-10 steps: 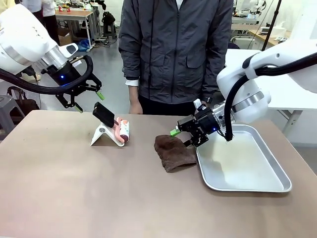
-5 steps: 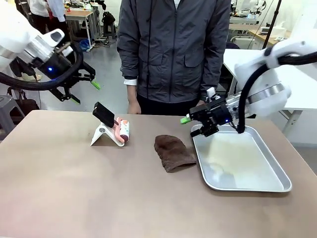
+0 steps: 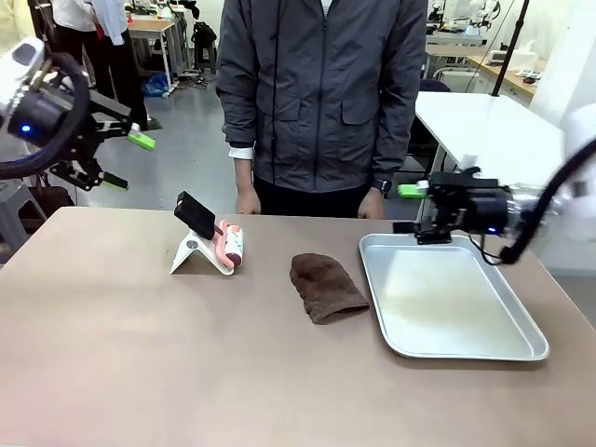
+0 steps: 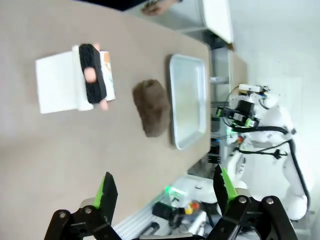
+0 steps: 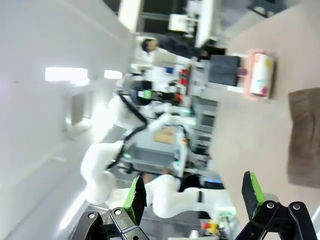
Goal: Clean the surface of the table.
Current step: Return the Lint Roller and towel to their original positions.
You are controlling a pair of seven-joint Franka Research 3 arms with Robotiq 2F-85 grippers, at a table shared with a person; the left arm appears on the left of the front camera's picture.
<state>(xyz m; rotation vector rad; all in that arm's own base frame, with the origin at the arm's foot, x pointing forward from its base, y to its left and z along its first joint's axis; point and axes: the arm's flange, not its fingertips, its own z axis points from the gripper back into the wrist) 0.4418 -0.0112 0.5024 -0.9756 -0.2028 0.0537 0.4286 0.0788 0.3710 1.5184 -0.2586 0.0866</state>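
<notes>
The steel tray (image 3: pixel 453 303) sits bare near the right edge of the table (image 3: pixel 140 363), a brown cloth (image 3: pixel 325 286) just beside it. Both the left gripper (image 3: pixel 121 160) and right gripper (image 3: pixel 406 209) hang open, holding nothing.

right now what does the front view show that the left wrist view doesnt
Front view alone: the torso of the person standing at the far edge, and the left gripper seen from outside, raised off the table's left end.
Left wrist view alone: that gripper's own open green-padded fingers from behind.
Both: the table, the brown cloth, the metal tray, the lint roller on its white stand, and the right gripper, open and empty.
</notes>
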